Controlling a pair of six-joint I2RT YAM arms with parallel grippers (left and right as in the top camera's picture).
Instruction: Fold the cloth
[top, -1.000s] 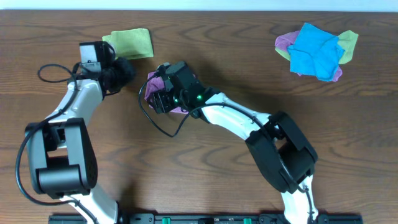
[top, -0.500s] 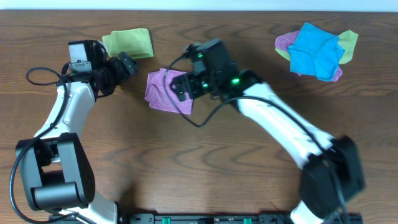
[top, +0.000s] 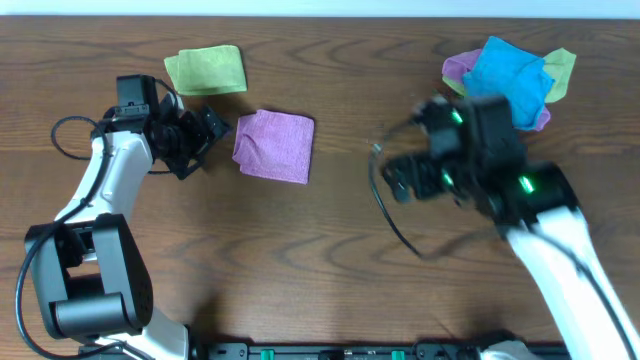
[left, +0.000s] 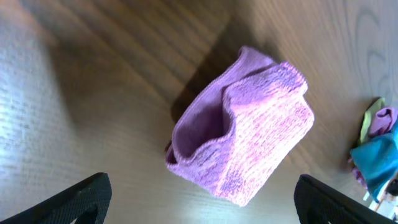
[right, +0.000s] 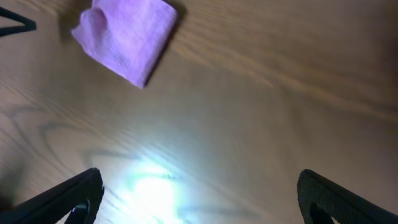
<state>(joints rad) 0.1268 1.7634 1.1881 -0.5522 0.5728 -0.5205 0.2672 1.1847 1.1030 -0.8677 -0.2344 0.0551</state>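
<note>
Left claw (top: 203, 143) hangs wide and empty just beside the purple cloth (top: 275, 145), facing its left edge; I judge that leaves me placed to press down the puffed layer if needed. Right claw (top: 398, 178) is spread wide too, empty, well apart over bare tabletop (top: 330, 260). The purple cloth lies doubled over near a folded green cloth (top: 205, 70), far from the cloth pile (top: 510, 80), so its fold looks done.

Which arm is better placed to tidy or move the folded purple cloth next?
Left, probably. The left gripper is open right beside the purple cloth, which fills its wrist view. The right gripper, also open, is well off to the other side, nearer the cloth pile.
</note>
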